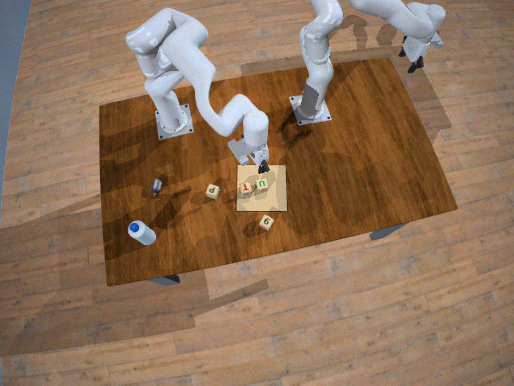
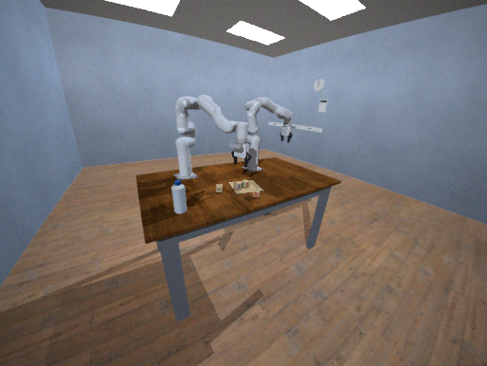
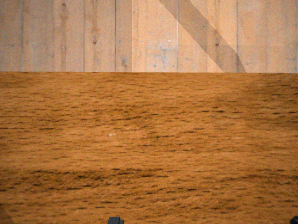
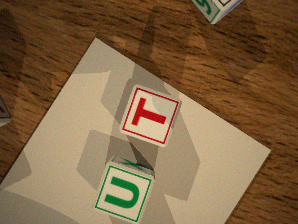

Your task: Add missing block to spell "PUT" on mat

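Top view. Right gripper, fingers spread, nothing between; over the twelve o'clock edge of a square cream mat. On the mat: cream cube with green letter U; towards its nine o'clock, cream cube with red letter T, slight gap between. Off the mat at nine o'clock, on brown wood: cream cube with dark letter P, the missing piece. At six o'clock, cream cube marked 6 or 9, not required. Left gripper well away at two o'clock, spread and empty.

Exterior view. Same layout; white bottle with blue cap towards nine o'clock from the P, well apart.

Left wrist view. Fingertips wide apart at the lower edge; only wood and floor beyond.

Right wrist view. T at one o'clock from U. Fingers out of frame. Cube cut off at one o'clock, probably the P.

Step in hand, by judgement: approach to the P, not yet grasped. Next: travel to it, straddle, close squarely, lift; then placement at U's three o'clock in the top view, aligned with T and U.
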